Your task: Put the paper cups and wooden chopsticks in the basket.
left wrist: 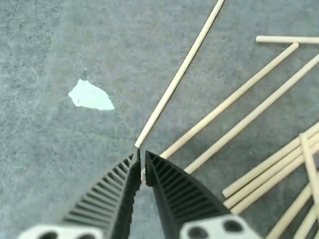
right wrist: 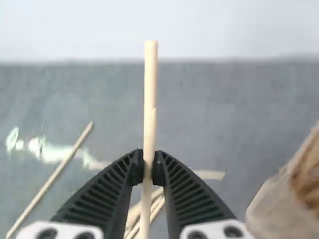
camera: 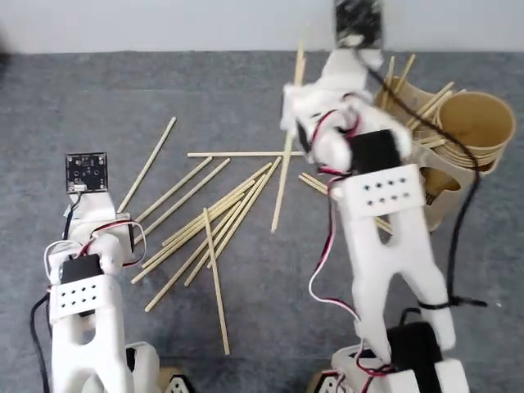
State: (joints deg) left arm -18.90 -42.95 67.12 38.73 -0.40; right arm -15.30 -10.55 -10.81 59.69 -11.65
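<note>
Grey felt-like table covering [camera: 229, 90] carries everything we describe. Toward its near left corner, the left gripper [left wrist: 141, 153] hangs just above the felt. Its ribbed black jaws are pressed together on nothing we can make out, and the end of one pale wooden chopstick [left wrist: 179, 74] lies right at their tips. A small white scrap [left wrist: 90, 95] sits near it.

Across the middle of the table, a loose scatter of pale wooden chopsticks [camera: 217, 217] lies flat, fanned and overlapping.

Farther back, right of centre, the right gripper [right wrist: 148, 167] is clenched around two raised wooden chopsticks [right wrist: 150, 89], which stand upright between the jaws, clear of the table.

At the far right corner stands the tan basket [camera: 440, 214], holding a nested stack of brown paper cups [camera: 479, 123] and several sticks poking out [camera: 407, 86].

We judge the step in hand to be carrying these two sticks to the basket. The next move calls for swinging them over the rim and opening the jaws so they drop inside rather than glancing off the cups. With many sticks on the table, the task looks partway done.

Beyond the far edge rises a plain pale wall [camera: 164, 24].
</note>
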